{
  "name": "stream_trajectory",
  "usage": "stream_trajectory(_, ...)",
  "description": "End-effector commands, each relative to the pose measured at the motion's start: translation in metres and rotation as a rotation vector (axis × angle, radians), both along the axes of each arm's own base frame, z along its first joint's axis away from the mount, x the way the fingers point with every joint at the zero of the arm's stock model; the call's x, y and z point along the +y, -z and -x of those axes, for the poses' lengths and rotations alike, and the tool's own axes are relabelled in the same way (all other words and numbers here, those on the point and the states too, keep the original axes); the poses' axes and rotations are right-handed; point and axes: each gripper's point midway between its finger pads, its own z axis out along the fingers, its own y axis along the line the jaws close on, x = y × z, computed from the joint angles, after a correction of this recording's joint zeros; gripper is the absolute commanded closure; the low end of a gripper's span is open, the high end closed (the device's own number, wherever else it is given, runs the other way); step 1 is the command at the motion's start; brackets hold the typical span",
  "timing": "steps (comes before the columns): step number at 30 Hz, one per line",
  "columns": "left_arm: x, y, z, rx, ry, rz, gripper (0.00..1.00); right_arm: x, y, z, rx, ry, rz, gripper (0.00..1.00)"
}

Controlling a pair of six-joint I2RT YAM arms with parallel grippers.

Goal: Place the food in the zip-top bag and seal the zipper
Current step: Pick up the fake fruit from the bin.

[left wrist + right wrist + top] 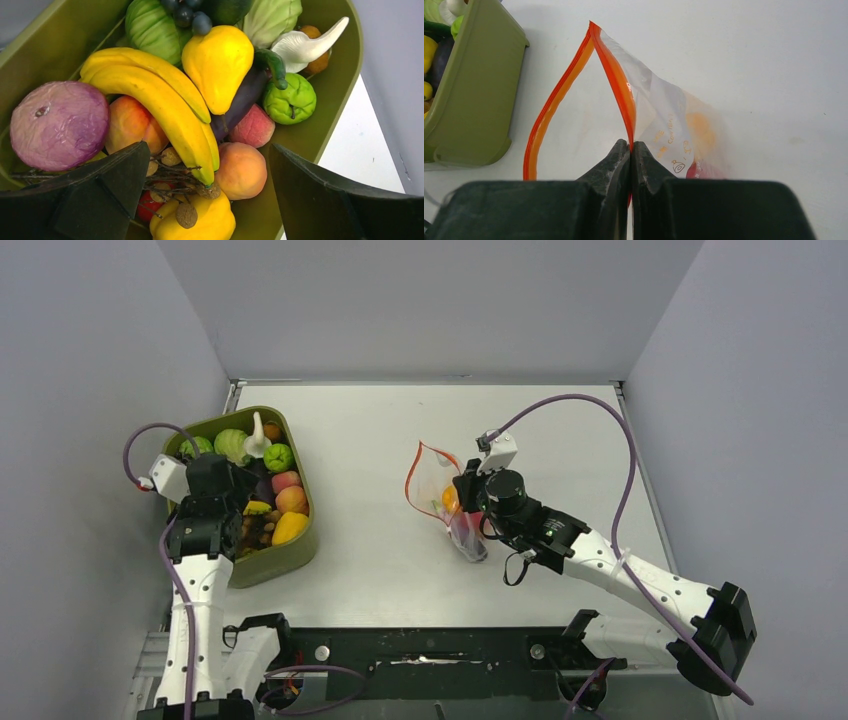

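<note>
left claw hanging wide open above olive-green plastic tray | glossy yellow toy bananas lying just beneath it, long axis slanting across the jaws' gap | right claw pinching red-orange zipper strip, holding clear soft zip-top bag gaping toward the tray, well apart on the tabletop

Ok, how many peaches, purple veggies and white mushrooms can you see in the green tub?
Peaches: 3
Purple veggies, the purple onion and the eggplant: 2
White mushroom: 1
Total: 6
</note>
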Motion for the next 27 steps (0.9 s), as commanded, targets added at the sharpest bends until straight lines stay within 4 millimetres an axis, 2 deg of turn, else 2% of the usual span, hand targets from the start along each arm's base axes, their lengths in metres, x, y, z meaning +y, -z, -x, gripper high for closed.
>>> stream_trajectory(1, 0.006, -0.002, 0.002, -0.045, -0.080, 0.035, 0.11, -0.001, -0.025, -0.002, -0.062, 0.006, -0.069, 1.00)
stream_trajectory(7, 0.015, -0.001, 0.000, -0.064, -0.147, 0.045, 0.19, 0.002, -0.027, -0.002, -0.060, -0.007, -0.076, 1.00)
stream_trajectory(12, 0.018, 0.006, 0.003, -0.044, -0.187, 0.057, 0.22, 0.011, -0.021, 0.001, -0.037, -0.040, -0.094, 1.00)
stream_trajectory(22, 0.016, 0.040, -0.001, -0.001, -0.196, 0.149, 0.33, 0.012, -0.019, 0.003, -0.035, -0.053, -0.100, 1.00)
stream_trajectory(27, 0.018, 0.051, -0.004, 0.007, -0.203, 0.167, 0.39, 0.011, -0.019, 0.005, -0.037, -0.057, -0.108, 1.00)
